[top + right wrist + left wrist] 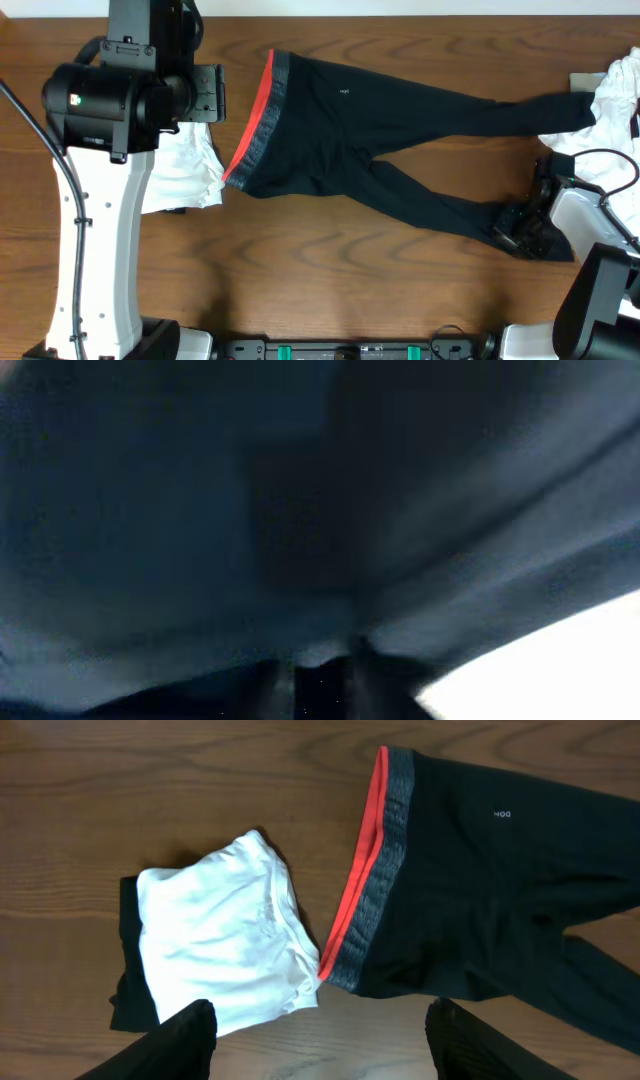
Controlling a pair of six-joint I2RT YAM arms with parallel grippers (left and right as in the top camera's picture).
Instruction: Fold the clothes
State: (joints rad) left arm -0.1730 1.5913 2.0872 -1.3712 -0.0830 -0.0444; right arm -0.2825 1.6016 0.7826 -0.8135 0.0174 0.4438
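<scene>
Long black trousers (340, 130) lie spread across the table, their grey-and-red waistband (255, 115) at the left and both legs running right. My right gripper (515, 228) sits at the end of the lower leg. In the right wrist view dark fabric (250, 510) fills the frame, and the fingers (325, 660) stand close together, pinched on it. My left gripper (322, 1020) hovers open over bare wood beside the waistband (370, 880), holding nothing. A folded white garment (225, 930) lies left of the waistband on top of a black one (125, 950).
More white garments (612, 100) are heaped at the far right edge, beside the end of the upper trouser leg. The left arm's white column (100, 240) stands at the left. Bare wood (330, 280) shows along the front of the table.
</scene>
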